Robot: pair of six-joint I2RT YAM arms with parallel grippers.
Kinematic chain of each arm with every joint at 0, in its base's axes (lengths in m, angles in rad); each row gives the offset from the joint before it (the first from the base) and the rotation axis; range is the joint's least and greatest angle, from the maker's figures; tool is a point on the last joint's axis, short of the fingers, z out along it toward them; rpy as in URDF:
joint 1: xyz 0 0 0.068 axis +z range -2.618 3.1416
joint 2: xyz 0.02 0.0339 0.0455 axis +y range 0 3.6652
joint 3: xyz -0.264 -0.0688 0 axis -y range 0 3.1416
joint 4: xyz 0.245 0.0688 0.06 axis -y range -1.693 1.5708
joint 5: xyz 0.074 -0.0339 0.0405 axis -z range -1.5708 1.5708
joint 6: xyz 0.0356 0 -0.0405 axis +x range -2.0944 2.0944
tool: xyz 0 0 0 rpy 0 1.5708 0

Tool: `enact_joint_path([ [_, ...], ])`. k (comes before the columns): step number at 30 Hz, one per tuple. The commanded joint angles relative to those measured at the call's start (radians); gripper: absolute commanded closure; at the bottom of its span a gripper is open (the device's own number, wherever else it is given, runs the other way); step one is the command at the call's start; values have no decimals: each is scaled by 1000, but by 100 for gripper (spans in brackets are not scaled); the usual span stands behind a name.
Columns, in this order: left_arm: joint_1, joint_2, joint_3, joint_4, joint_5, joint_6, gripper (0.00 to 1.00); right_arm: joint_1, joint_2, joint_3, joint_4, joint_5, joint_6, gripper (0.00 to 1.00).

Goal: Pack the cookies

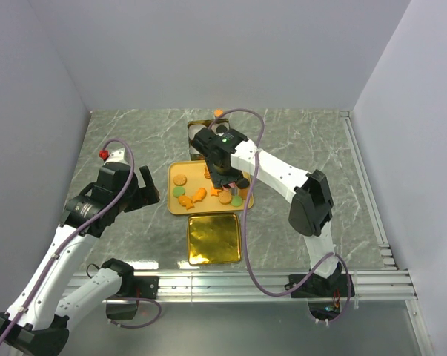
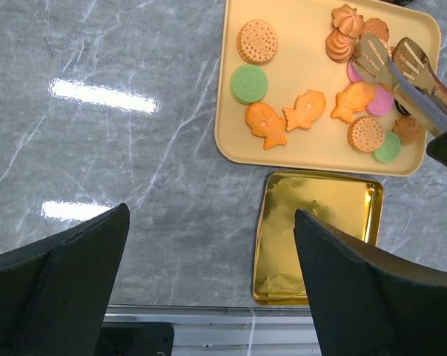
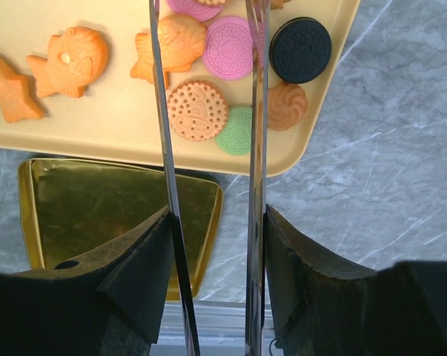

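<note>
My right gripper was closed on a pair of metal tongs, whose blades stood apart with nothing caught between them as far as the left wrist camera showed. Directly beneath the tong tips sat the cookies, about a dozen of them: round ones in tan, green, pink and black, plus several orange fish shapes, all loose on the yellow tray. Just behind the right gripper, on its near side and touching the tray's edge, lay a shallow gold tin, and I could see no cookie in it. My left gripper hung wide open and empty over the marble table, with the tray ahead of it and to its right. A second tin beyond the right arm was mostly hidden, so I could not tell its contents. By my reading the packing had barely begun: every visible cookie on the tray remained to be lifted and carried into a tin.
</note>
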Motion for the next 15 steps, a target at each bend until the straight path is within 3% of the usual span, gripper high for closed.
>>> enact_joint_path([
  [1,-5,-16,4,28,-16,13,1,2,8,35,-12,18,-10,45],
  [15,-5,-17,4,27,-18,13,0,2,-4,51,-35,44,-8,55],
])
